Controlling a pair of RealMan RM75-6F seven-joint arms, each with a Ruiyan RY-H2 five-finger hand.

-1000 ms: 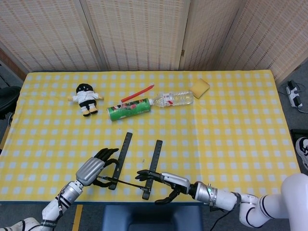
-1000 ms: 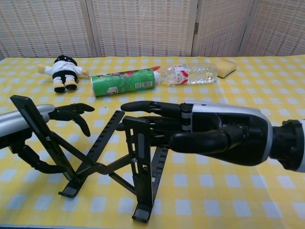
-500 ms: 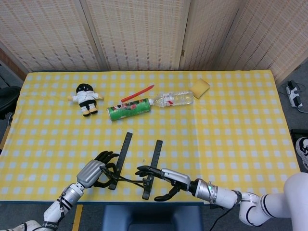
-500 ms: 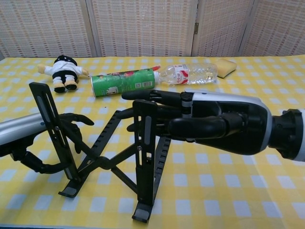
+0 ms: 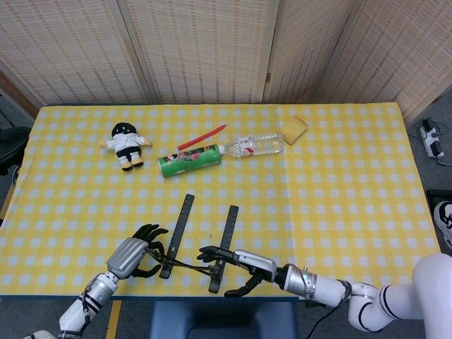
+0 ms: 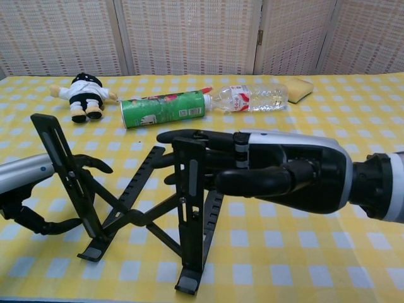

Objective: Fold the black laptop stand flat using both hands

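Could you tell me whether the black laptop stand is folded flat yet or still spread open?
Still spread open: in the chest view the laptop stand has its two arms raised and its struts crossed in an X above the tablecloth.

My hands, left [image 5: 136, 248] and right [image 6: 278, 174], are silver-backed with black fingers. The stand [image 6: 142, 208] is black. The cloth [image 5: 339, 176] is yellow-and-white check. The can [image 5: 188, 160] is green with red print, the pen [image 5: 201, 137] red, the sponge [image 5: 294, 129] yellow, the doll [image 5: 126, 145] black and white.

Matt black metal laptop stand [image 6: 126, 202], checked yellow cloth [image 5: 339, 183], glossy clear plastic bottle [image 5: 254, 145], woven-cane screens [image 5: 205, 49].
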